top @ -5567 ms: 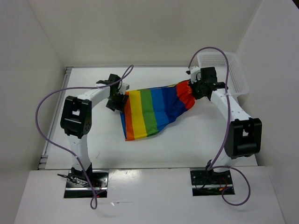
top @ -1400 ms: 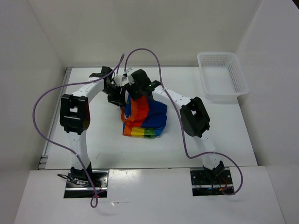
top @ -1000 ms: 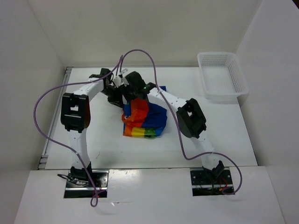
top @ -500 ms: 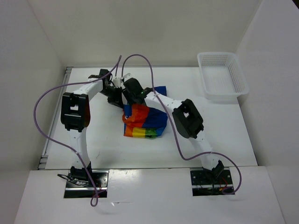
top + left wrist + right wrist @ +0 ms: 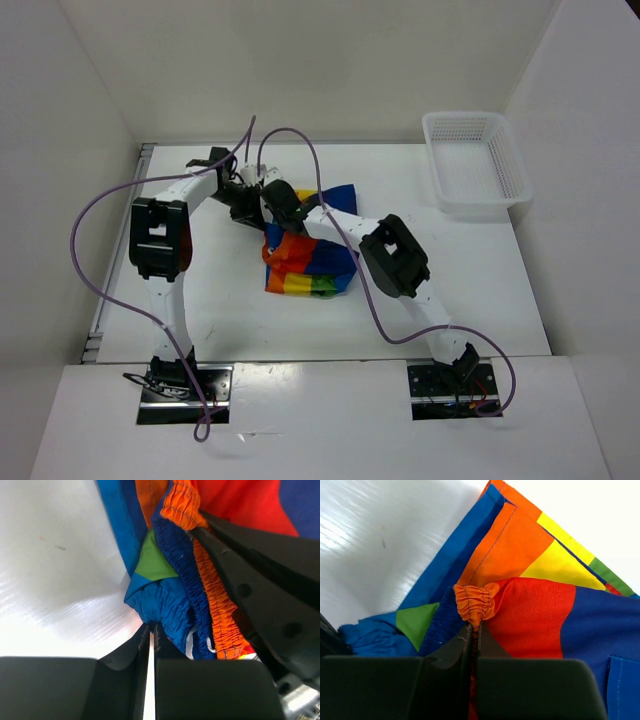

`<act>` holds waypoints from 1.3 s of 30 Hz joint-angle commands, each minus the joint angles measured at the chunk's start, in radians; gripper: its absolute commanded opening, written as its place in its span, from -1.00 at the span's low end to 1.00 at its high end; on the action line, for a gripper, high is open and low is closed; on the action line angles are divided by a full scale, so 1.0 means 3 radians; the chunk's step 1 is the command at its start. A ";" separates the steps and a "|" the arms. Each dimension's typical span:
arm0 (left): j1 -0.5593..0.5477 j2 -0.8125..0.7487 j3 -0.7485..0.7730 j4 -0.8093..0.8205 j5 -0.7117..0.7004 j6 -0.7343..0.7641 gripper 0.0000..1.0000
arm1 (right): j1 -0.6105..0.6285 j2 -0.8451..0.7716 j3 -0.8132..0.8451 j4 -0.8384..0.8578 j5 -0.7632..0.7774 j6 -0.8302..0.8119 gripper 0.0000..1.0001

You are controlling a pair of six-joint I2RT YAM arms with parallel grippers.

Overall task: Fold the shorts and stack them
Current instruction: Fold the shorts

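The rainbow-striped shorts (image 5: 318, 262) lie folded over in a bunched heap at mid-table. Both grippers meet at their far left corner. My left gripper (image 5: 248, 203) is shut on a gathered blue fold of the shorts (image 5: 160, 605), its jaws pinched together on the cloth (image 5: 151, 626). My right gripper (image 5: 273, 206) sits just to its right, shut on the orange elastic waistband (image 5: 474, 605), with red and blue panels of the shorts (image 5: 535, 615) spread beyond its fingertips (image 5: 475, 626). The right gripper's black body (image 5: 265, 585) fills the right side of the left wrist view.
A white mesh basket (image 5: 476, 160) stands at the back right corner. White walls close in the table on the left, back and right. Purple cables (image 5: 290, 135) loop over the arms above the shorts.
My right gripper has slid left toward the left gripper and shut on the orange waistband. The left gripper has closed on the blue fold. The heap has hardly shifted.
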 commanded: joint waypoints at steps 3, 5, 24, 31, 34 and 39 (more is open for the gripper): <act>0.0014 0.0071 0.0235 -0.0065 0.0257 0.0017 -0.84 | 0.0035 -0.0221 -0.0148 0.0174 0.0108 -0.0048 -0.99; 0.0014 0.0071 0.0266 -0.0096 0.0257 0.0017 -0.84 | 0.0035 -0.0338 -0.0148 0.0144 -0.0085 -0.0048 -0.99; -0.0231 0.0438 0.1553 -0.0137 0.0502 0.0017 -0.79 | -0.0282 -0.1535 -0.0792 0.0072 -0.1416 -0.0380 -0.99; -0.0466 0.0817 0.1866 -0.0106 0.0431 0.0017 -0.76 | -0.0317 -0.1301 -0.0721 0.0184 -0.1172 -0.0344 -0.99; -0.0436 0.0945 0.1820 -0.0025 0.0273 0.0017 -0.70 | -0.0317 -0.1239 -0.0644 0.0261 -0.0830 -0.0314 -0.99; -0.0405 0.0945 0.1748 0.0052 0.0058 0.0017 -0.17 | -0.0317 -0.0953 -0.0501 0.0405 -0.0180 -0.0237 -0.95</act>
